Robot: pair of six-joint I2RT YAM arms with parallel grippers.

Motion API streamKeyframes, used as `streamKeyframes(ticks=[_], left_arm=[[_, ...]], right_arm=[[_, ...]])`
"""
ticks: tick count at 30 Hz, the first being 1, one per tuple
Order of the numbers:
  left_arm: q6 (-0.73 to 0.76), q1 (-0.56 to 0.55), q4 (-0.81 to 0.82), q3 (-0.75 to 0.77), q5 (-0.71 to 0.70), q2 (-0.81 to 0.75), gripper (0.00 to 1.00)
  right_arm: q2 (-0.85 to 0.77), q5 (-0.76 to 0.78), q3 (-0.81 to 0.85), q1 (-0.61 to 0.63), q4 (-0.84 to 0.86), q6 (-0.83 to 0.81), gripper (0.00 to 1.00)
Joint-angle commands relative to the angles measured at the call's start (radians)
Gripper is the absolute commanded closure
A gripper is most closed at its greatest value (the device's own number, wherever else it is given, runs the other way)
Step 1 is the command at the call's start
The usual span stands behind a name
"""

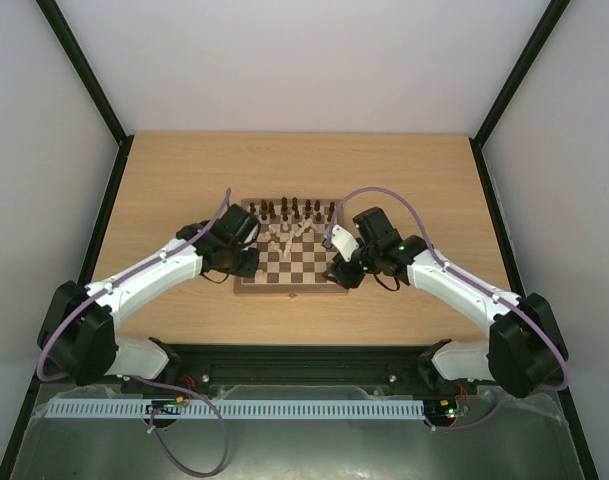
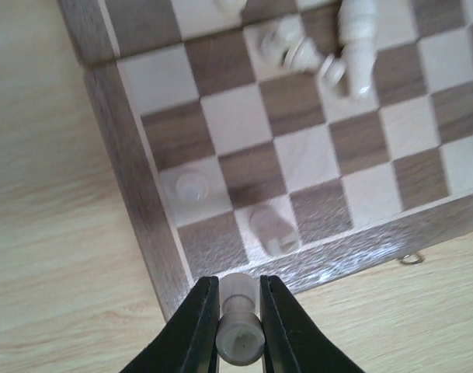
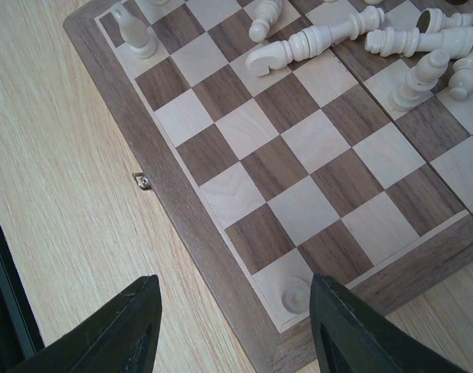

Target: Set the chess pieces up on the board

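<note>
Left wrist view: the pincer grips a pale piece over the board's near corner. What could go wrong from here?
The left pincer appears to hold the pale piece over the board's frame, not a square; released here, it may land off-square. Two standing pale pieces sit close; the pincer could knock them.

1. Soft, even light brightens the table [image 1: 184, 170]; shadows are faint
2. Left wrist view is blurred: pale pieces [image 2: 353, 47] smear, the held pawn [image 2: 238, 330] fuzzy
3. Right wrist view is sharper, its near dark fingers [image 3: 104, 326] soft
</note>
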Motion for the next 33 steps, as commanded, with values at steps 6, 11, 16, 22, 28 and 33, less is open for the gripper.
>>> streamKeyframes(ticks=[6,11,16,22,28,33], left_arm=[[-0.044,-0.012,0.033,-0.082,-0.043,0.026,0.87],[-0.048,-0.012,0.058,-0.086,-0.059,0.055,0.87],[-0.046,-0.012,0.083,-0.086,-0.050,0.089,0.87],[-0.043,-0.014,0.090,-0.094,-0.047,0.111,0.87],[-0.047,-0.020,0.103,-0.119,-0.062,0.120,0.87],[-0.051,-0.020,0.118,-0.128,-0.060,0.123,0.85]], right_arm=[[0.014,-0.003,-0.010,-0.005,-0.017,-0.011,0.46],[0.014,0.001,-0.010,-0.005,-0.015,-0.014,0.46],[0.018,0.003,-0.012,-0.005,-0.015,-0.018,0.46],[0.025,0.003,-0.013,-0.004,-0.017,-0.021,0.46],[0.032,0.003,-0.012,-0.005,-0.016,-0.024,0.46],[0.039,0.001,-0.010,-0.005,-0.022,-0.024,0.46]])
